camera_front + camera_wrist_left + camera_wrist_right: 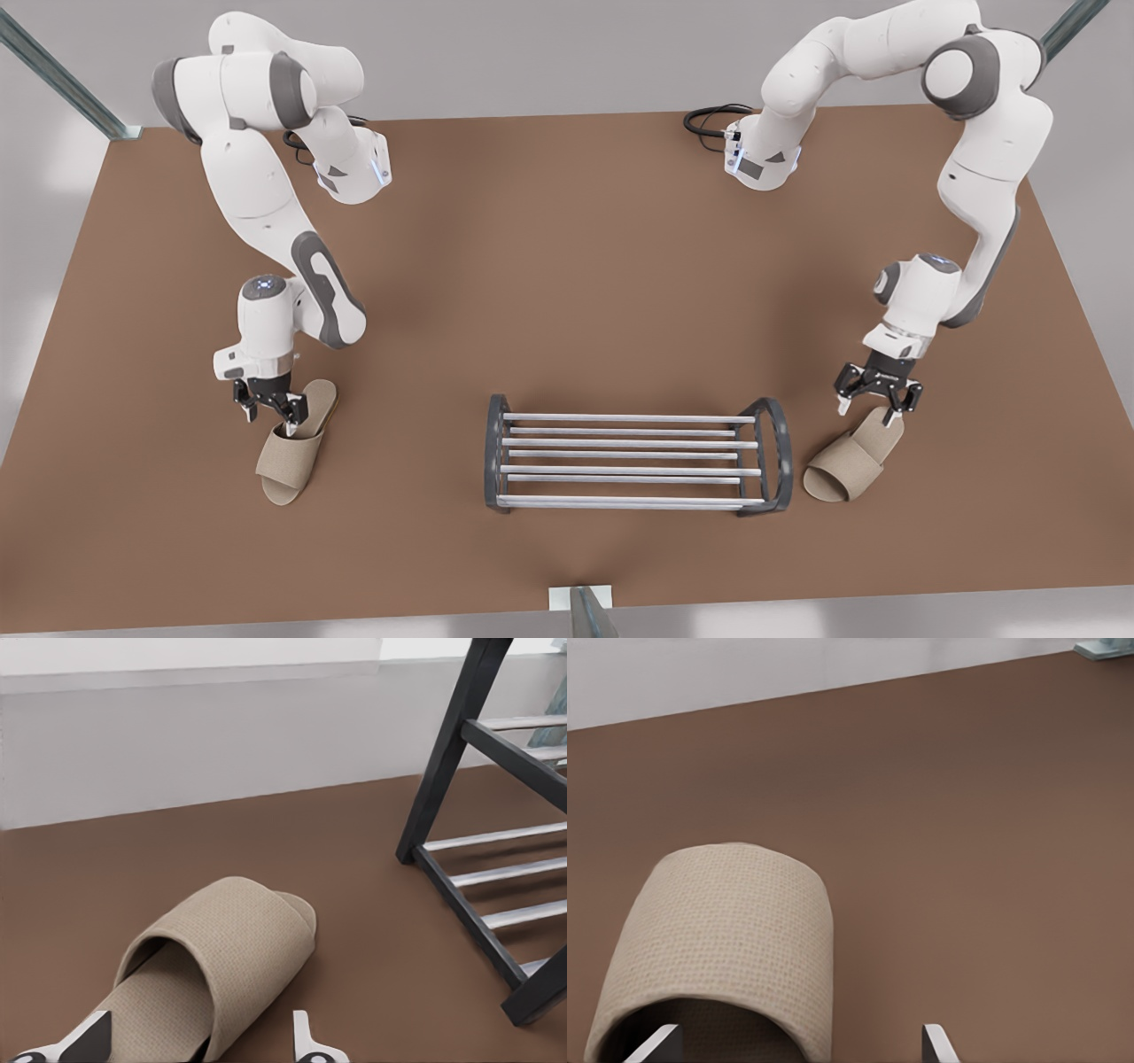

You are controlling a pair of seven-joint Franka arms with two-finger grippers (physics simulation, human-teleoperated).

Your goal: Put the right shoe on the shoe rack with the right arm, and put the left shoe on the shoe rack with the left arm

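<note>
My left tool (877,406) is open, fingers on both sides of the left shoe's (850,465) heel, at 3 o'clock of the rack (496,452). My right tool (270,409), also open, has one finger over the right shoe (292,452) at 9 o'clock. Both shoes lie on the desk (576,266).

Left hand (877,404) over left shoe (846,465), right hand (273,415) over right shoe (288,461)

Brown tabletop (585,266), pale grey surround (soft light), metal struts (62,80) at corners.
</note>
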